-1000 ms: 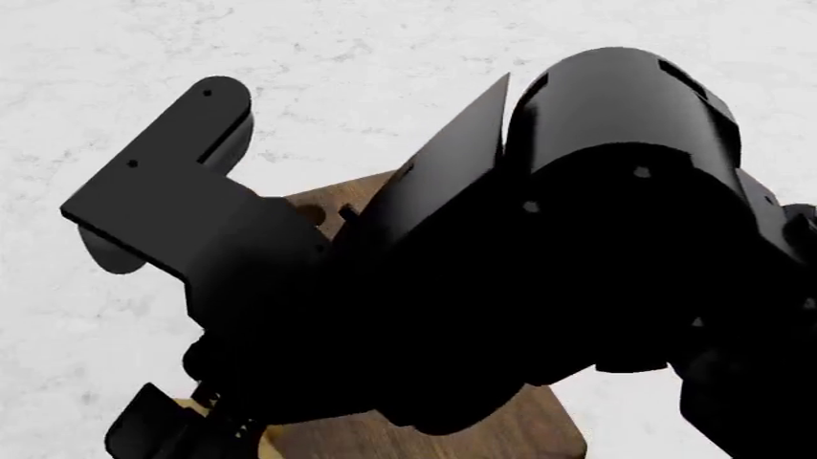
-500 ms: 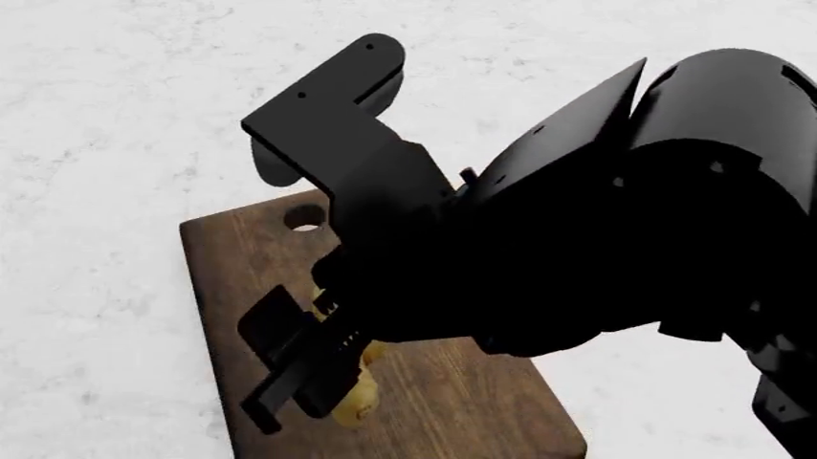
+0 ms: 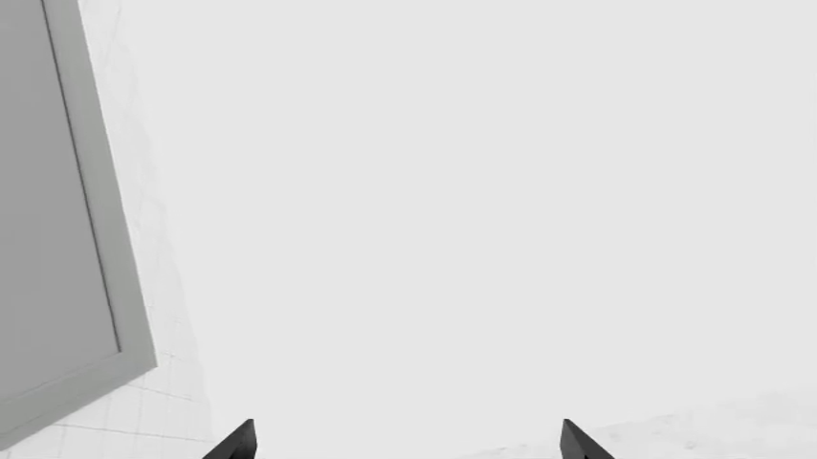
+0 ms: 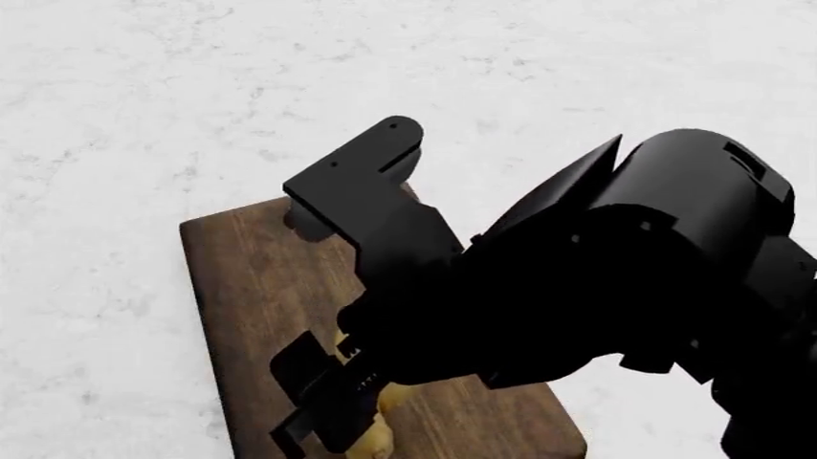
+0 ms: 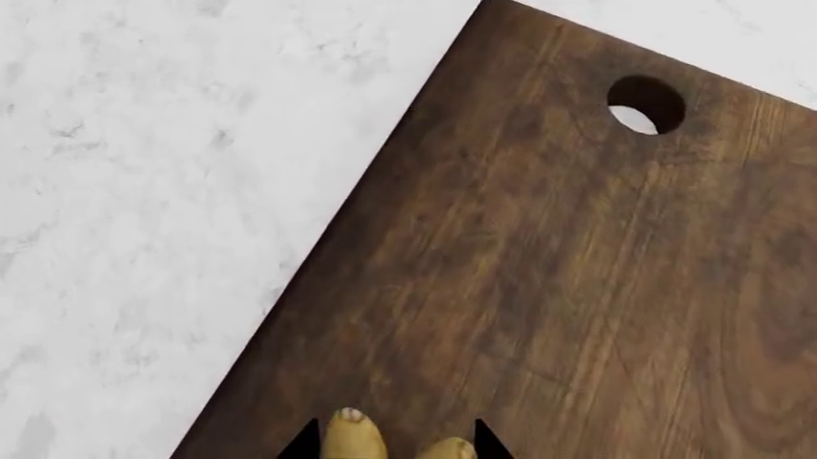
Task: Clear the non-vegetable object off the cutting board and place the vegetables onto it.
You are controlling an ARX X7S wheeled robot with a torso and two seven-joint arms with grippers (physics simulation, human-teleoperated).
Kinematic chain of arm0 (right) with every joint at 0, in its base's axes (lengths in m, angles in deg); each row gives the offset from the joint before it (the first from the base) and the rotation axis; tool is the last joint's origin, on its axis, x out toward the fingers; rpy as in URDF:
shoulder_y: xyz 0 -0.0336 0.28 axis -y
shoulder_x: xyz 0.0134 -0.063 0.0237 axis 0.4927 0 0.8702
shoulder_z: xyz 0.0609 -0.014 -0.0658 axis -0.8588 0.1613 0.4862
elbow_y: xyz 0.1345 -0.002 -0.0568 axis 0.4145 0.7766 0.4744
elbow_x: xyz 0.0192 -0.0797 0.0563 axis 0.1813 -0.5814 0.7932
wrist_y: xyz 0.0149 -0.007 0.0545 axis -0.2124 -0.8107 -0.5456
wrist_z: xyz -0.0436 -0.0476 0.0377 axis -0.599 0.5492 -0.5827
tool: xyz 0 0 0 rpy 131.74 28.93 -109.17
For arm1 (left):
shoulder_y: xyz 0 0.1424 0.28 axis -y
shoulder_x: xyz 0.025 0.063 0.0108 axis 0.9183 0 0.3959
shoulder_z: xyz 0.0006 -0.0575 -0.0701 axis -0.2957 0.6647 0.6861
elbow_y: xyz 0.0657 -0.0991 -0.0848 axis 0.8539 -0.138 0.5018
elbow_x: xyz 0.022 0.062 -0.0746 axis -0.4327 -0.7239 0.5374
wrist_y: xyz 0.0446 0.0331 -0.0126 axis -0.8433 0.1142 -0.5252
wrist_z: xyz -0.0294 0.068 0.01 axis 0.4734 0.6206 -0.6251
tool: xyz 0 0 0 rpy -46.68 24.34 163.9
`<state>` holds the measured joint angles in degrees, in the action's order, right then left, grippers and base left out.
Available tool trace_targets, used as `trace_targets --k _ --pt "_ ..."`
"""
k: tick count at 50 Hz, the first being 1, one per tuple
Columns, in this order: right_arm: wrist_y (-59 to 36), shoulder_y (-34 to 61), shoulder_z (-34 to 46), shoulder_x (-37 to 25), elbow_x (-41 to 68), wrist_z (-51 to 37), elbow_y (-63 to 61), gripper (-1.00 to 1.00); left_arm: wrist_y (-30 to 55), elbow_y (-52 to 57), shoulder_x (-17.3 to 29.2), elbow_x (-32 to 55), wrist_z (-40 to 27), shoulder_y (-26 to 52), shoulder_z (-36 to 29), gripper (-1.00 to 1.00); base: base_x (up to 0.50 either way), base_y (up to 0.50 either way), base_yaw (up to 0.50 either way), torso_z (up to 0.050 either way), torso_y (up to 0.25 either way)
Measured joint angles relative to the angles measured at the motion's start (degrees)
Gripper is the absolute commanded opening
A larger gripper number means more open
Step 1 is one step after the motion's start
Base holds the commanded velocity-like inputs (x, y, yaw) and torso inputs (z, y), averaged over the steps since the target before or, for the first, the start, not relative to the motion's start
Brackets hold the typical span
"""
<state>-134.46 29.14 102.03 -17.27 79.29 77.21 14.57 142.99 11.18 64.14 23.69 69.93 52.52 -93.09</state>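
Left wrist view: the left end effector (image 3: 406,445) is spread, with nothing between its two tips.

Head view: one cutting board (image 4: 249,287) lies on the white counter (image 4: 115,115), its long axis running near to far.

Right wrist view: the right end effector (image 5: 394,442) pinches one ginger root (image 5: 354,438) over the board.
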Motion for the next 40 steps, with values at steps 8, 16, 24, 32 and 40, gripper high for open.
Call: trace_targets --k 8,16,24,32,40 --pt "0.19 -0.54 0.74 0.68 -1.37 1.21 0.46 1.0 0.1 0.22 0.21 0.16 -0.13 0.0 0.11 1.0 0.0 0.0 0.0 0.0 0.0" --pt "0.18 -0.27 1.05 0.89 -1.57 1.6 -0.06 1.0 0.2 0.39 0.41 0.3 -0.28 -0.05 0.2 1.0 0.0 0.0 0.0 0.0 0.0" --pt "-0.49 1.98 -0.03 0.49 0.22 -1.12 -2.88 1.0 0.31 0.48 0.5 0.46 -0.41 0.07 0.25 1.0 0.0 0.0 0.0 0.0 0.0" --pt "-1.48 5.07 -1.37 -0.41 2.58 -5.25 -5.62 1.0 0.63 0.62 0.38 0.73 -0.55 0.55 0.27 1.0 0.0 0.0 0.0 0.0 0.0" --pt "-2.41 7.94 -2.04 -1.41 3.28 -7.29 -6.4 1.0 0.68 0.48 0.25 0.88 -0.59 0.97 0.12 1.0 0.0 0.0 0.0 0.0 0.0"
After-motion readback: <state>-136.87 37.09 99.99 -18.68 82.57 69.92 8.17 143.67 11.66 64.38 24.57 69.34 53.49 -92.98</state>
